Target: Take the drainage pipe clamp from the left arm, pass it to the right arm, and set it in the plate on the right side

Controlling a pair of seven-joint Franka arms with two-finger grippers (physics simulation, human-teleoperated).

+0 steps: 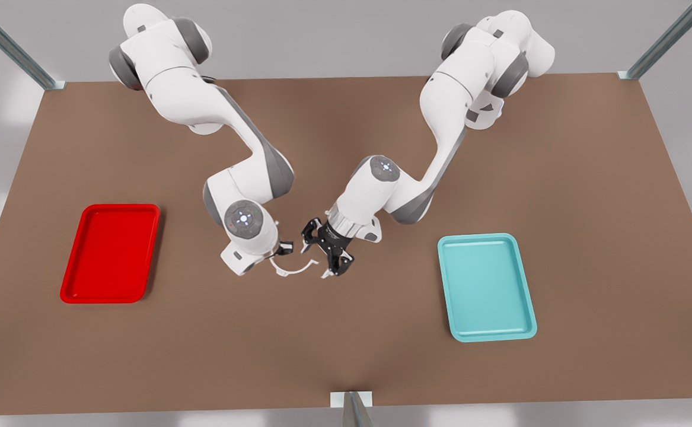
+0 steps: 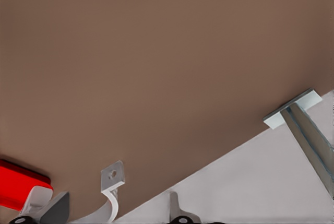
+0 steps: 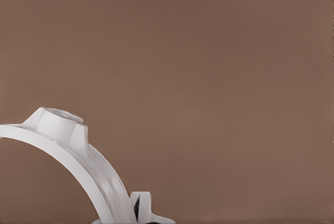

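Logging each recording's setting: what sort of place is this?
Probably a simulated lab workcell: a brown table framed by metal posts. The left gripper and right gripper meet mid-table at a white clamp, between a red tray and a teal tray.

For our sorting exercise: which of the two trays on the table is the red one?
The red tray, lying at the front view's left. The other, the teal tray, has the same shape but lies at the front view's right.
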